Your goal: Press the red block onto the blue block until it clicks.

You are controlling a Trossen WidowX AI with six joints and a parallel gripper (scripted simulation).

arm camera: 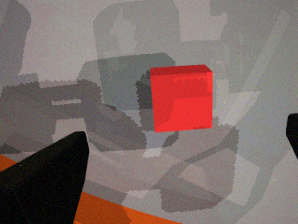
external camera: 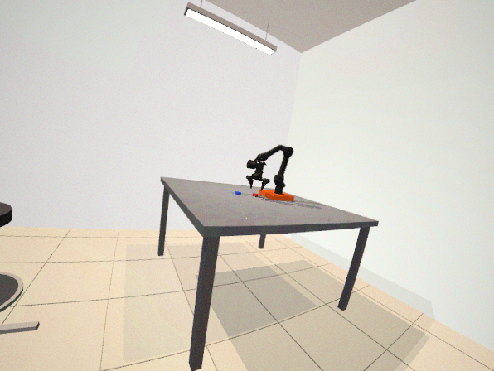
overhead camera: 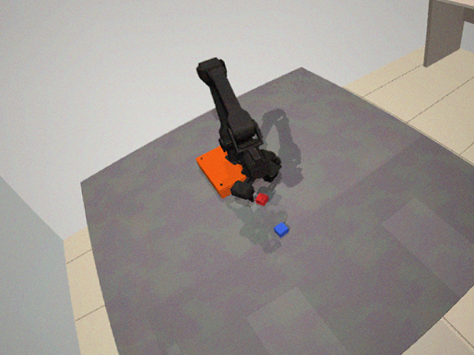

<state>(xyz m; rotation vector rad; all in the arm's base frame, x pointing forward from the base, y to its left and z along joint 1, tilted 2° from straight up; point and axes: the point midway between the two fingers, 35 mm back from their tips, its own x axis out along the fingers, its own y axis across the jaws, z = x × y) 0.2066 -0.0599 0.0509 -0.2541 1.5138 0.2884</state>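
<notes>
Taking the orange base plate (overhead camera: 214, 167) (external camera: 286, 197) (arm camera: 130, 212) as the landmark, the red block (overhead camera: 262, 198) (external camera: 254, 195) (arm camera: 182, 100) lies just beside it on the grey table (overhead camera: 182, 278) (external camera: 232, 215); the blue block (overhead camera: 282, 230) (external camera: 238, 193) lies farther from the plate, beyond the red one (the two stand apart, not stacked); the gripper (overhead camera: 259, 189) (external camera: 256, 188) (arm camera: 192, 133) hangs above the table near the plate, fingers pointing down, its jaws wide apart with nothing between them; the black arm (overhead camera: 230, 105) (external camera: 286, 161) rises from the plate and bends over toward the blocks.

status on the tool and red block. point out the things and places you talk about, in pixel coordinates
tool (external camera: 256, 189) open, above table (external camera: 290, 217), nothing gripped; red block (overhead camera: 262, 199) (external camera: 254, 195) (arm camera: 182, 102) on table, apart from blue block (overhead camera: 282, 230) (external camera: 238, 193); nothing seen between tool and red block
</notes>
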